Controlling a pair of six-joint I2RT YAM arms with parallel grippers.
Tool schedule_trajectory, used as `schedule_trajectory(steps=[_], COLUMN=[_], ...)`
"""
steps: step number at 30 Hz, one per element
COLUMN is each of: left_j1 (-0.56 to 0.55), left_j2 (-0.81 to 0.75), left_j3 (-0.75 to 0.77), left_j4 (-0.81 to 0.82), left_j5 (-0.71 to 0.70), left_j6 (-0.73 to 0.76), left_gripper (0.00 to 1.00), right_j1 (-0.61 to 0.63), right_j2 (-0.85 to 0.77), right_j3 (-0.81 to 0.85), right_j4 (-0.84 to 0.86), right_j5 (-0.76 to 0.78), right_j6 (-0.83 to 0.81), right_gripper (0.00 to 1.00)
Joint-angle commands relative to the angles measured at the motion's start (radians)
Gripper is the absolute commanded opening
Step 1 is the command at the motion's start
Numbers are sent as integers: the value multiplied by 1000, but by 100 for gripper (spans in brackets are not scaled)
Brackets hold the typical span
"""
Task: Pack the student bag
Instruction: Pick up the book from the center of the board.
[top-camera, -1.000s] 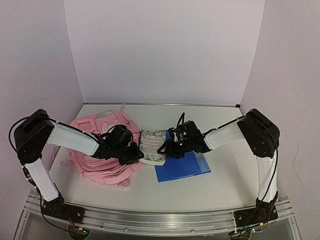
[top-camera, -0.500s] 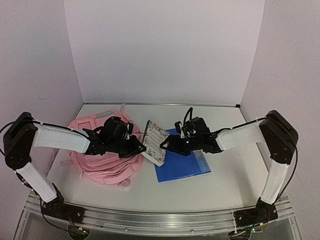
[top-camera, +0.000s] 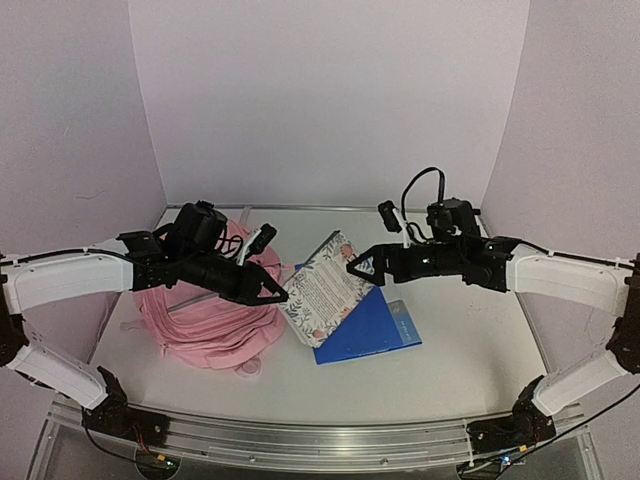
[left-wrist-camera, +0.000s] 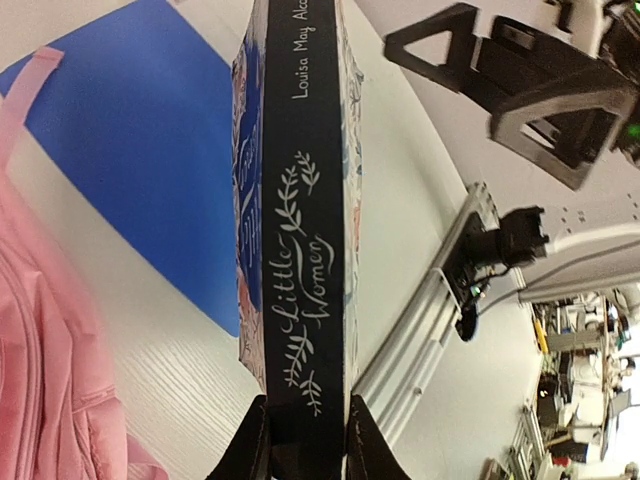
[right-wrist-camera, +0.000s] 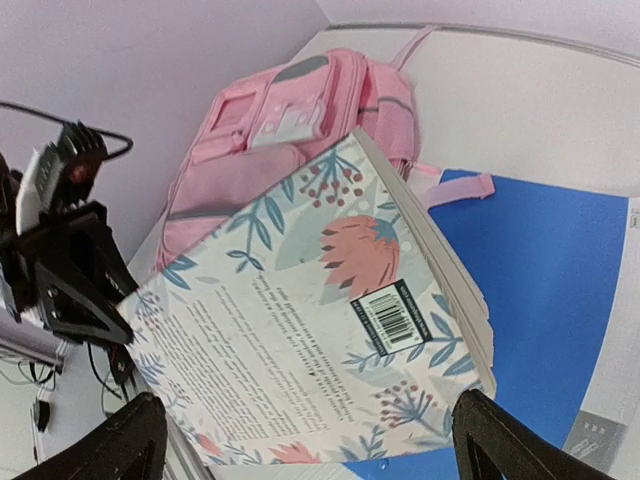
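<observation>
Floral book (top-camera: 325, 290) raised and tilted by left hand (top-camera: 284, 297), right hand (top-camera: 352, 268) opened and pulled back

the left arm (top-camera: 60, 282) and right arm (top-camera: 565, 275) have white shells, black joints, black fingers (left-wrist-camera: 250, 450) and loose black cables (top-camera: 418, 180).

The tabletop (top-camera: 460, 375) in front of me is white with a faint wood grain. On its left half the student bag (top-camera: 195, 325) lies flat, pink, with its zipped front pockets facing up. Just to the right, near the middle, a thin blue book (top-camera: 375, 335) lies flat. One pink strap end (right-wrist-camera: 468, 186) rests on a corner of that book.
</observation>
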Motion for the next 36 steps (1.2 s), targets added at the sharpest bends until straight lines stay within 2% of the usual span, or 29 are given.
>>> schedule_trajectory(steps=[1, 5, 9, 15, 19, 23, 31, 33, 36], left_j1=[6, 6, 6, 6, 6, 6, 6, 6, 12], left_j2=[-77, -80, -86, -79, -56, -31, 11, 28, 44], left_j3=[111, 147, 169, 201, 223, 248, 290, 301, 311], left_j4=[-32, -92, -123, -157, -164, -181, -203, -226, -251], left_j5=[221, 350, 445, 525, 580, 588, 610, 605, 579], left_j6=[150, 194, 221, 256, 268, 289, 310, 326, 344], left_gripper=[0, 0, 0, 0, 0, 0, 0, 0, 0], right_j1=[-33, -103, -112, -112, -112, -112, -112, -112, -112], right_j2=[-70, -90, -92, -91, -78, -63, -62, -67, -73], right_j3=[64, 65, 71, 79, 88, 91, 78, 78, 79], right_j4=[-186, -243, -276, -288, -294, -295, -293, -292, -289], right_j5=[-91, -196, -307, -516, -581, -674, -803, -824, -829], right_j6=[-135, -152, -165, -167, -164, -174, -209, -219, -230], right_gripper=[98, 98, 98, 98, 95, 79, 41, 34, 15])
